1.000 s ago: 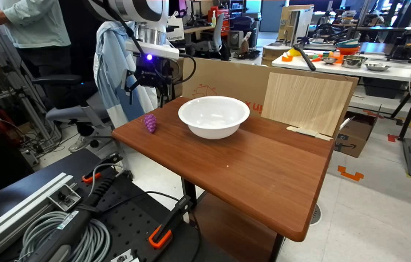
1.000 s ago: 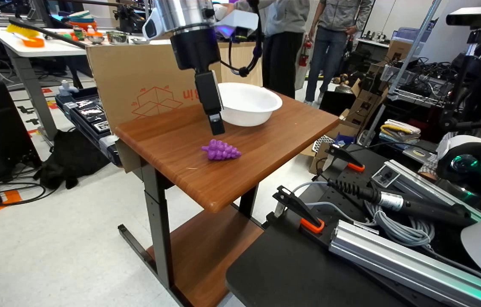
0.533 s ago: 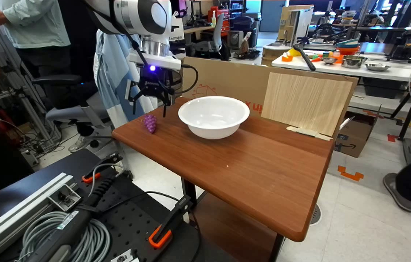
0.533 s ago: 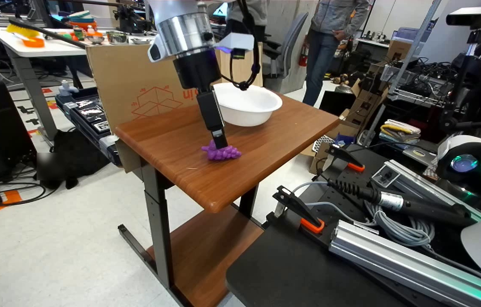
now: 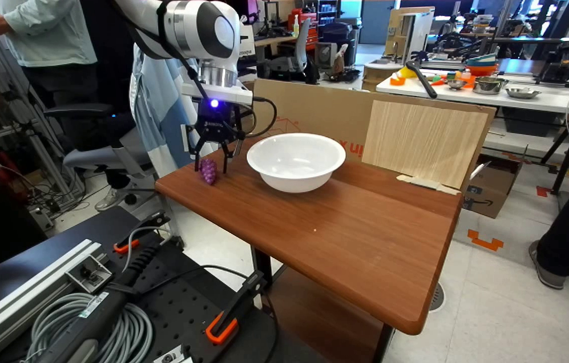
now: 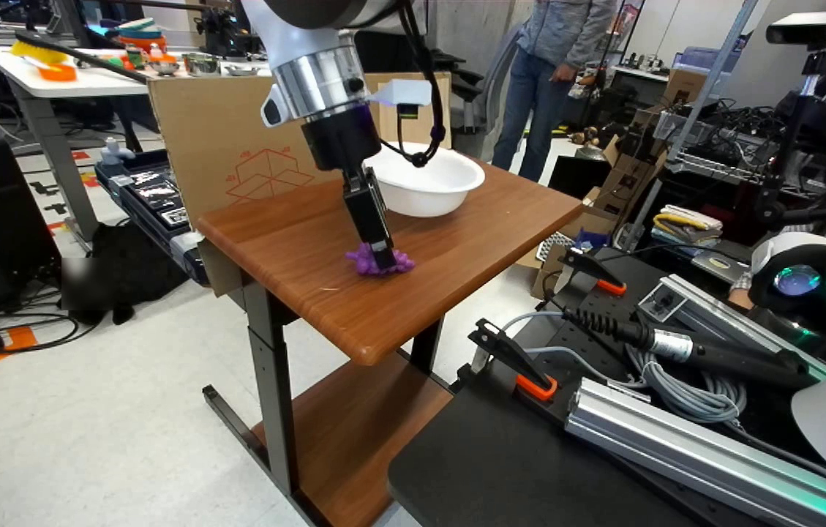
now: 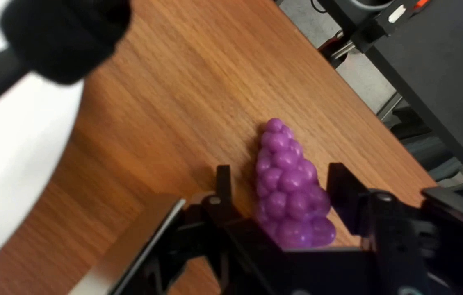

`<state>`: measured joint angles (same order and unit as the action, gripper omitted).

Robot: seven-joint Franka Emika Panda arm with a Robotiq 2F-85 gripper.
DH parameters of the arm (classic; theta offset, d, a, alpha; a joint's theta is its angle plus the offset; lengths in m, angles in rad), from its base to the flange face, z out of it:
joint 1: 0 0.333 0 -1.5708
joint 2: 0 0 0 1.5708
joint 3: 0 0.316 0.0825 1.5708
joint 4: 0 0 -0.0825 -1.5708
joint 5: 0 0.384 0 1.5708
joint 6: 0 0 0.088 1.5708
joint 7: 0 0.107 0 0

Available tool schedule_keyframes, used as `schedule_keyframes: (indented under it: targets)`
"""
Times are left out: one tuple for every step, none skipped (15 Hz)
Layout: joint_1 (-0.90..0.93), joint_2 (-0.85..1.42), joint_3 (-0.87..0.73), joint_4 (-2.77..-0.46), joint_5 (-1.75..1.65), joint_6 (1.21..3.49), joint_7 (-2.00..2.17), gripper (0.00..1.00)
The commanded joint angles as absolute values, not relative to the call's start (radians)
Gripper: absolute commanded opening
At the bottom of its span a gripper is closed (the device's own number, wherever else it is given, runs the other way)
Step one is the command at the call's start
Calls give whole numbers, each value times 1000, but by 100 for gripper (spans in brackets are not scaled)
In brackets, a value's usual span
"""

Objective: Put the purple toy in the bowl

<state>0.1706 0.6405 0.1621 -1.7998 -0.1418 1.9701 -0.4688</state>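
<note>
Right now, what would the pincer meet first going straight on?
Most likely the wooden tabletop: the pincer points down, its open jaws either side of the purple toy; tip clearance is unclear.

The counter (image 5: 360, 242), a reddish-brown wood top with rounded corners on black legs, stood on a pale floor (image 5: 496, 312), with a lower shelf (image 6: 354, 439) of similar wood beneath. Brown cardboard (image 5: 324, 108) rose along its back edge, and a wood-grained board (image 5: 423, 143) stood upright against that. Beyond, in both exterior views, was a cluttered white table (image 5: 549, 102). Orange tape (image 5: 486, 242) marked the floor. Deeper in the room, brightly lit floor led toward a blue-grey door (image 5: 379, 25), near a red cabinet (image 5: 309, 16) and a grey office chair (image 5: 302, 45). In an exterior view, a metal rack (image 6: 720, 171) held tangled cables before a light grey wall (image 6: 778, 62).
</note>
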Motion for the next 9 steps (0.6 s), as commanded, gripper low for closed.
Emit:
schedule_keyframes:
  targets:
    - [178, 623, 173, -1780, -173, 1933, -438, 32]
    - [177, 611, 177, -1787, -170, 1936, -437, 25]
    - [174, 596, 182, -1795, -164, 1937, -440, 18]
    - [170, 573, 189, -1809, -156, 1939, -445, 17]
    - [163, 542, 200, -1827, -143, 1938, -458, 16]
    - [156, 500, 211, -1853, -134, 1940, -470, 16]
    - [147, 441, 221, -1892, -122, 1942, -482, 16]
    - [140, 392, 227, -1919, -113, 1950, -492, 16]
    - [125, 346, 229, -1941, -93, 1955, -503, 16]
